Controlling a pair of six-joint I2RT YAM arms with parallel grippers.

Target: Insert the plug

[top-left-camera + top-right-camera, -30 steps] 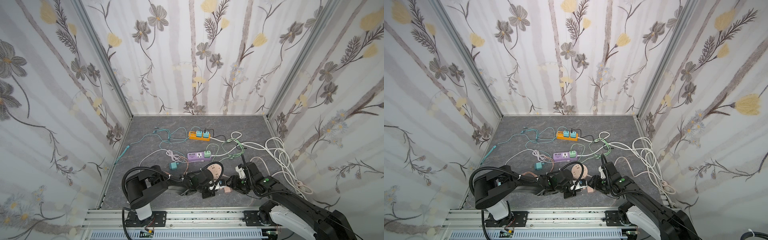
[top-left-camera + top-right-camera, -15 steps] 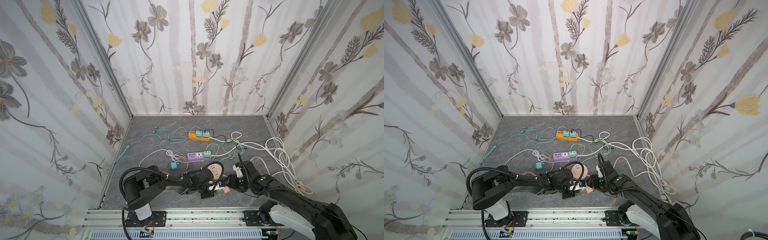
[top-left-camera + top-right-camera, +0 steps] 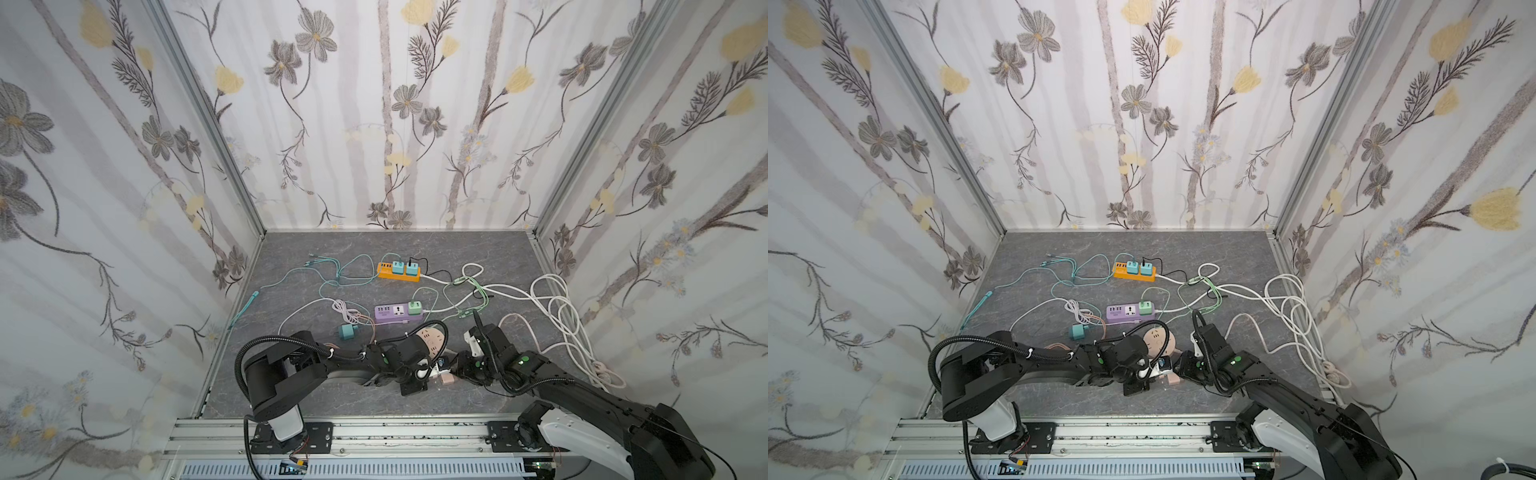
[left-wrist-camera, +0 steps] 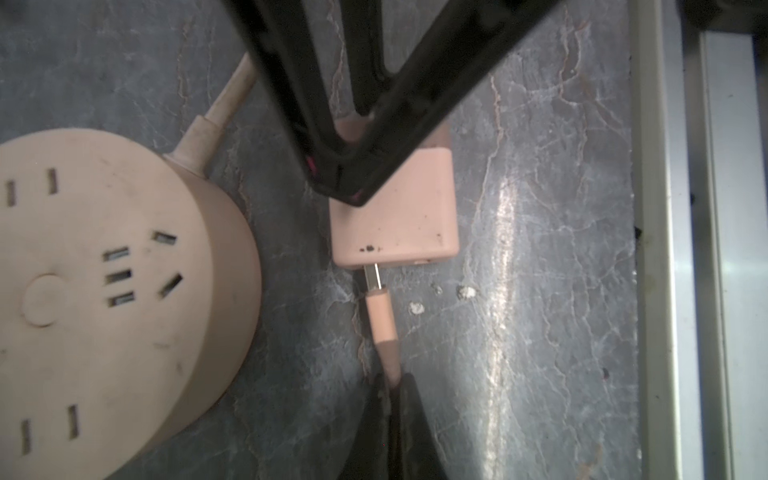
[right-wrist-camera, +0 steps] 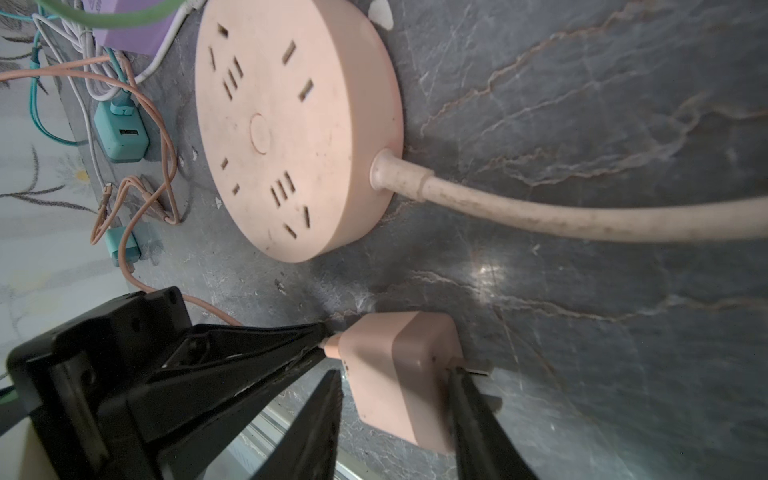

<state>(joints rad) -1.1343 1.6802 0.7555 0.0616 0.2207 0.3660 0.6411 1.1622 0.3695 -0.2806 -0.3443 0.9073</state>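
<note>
The left arm (image 3: 332, 359) lay stretched low along the front of the tabletop (image 3: 490, 249), wrist tipped steeply down, though seemingly the push would run along the surface rather than down into it. The left pincer (image 4: 391, 386) was clamped fully shut on the pink plug (image 4: 380, 318), gripping it behind the sleeve so the metal tip stayed free. A round pink socket hub (image 4: 104, 270) sat just beside it, untouched. The plug's tip stood at the mouth of the pink charger (image 4: 399, 216), bare metal visible, so it looked only started and not seated. The charger lay flat near the front rail. Further right, the right pincer (image 5: 395, 376) was partly open, one finger on either side of the charger, probably to brace it against sliding. Whether both fingers actually pressed it I could not tell. The right arm (image 3: 573, 382) reached in low from its base, elbow bent, wrist turned towards the left pincer.
</note>
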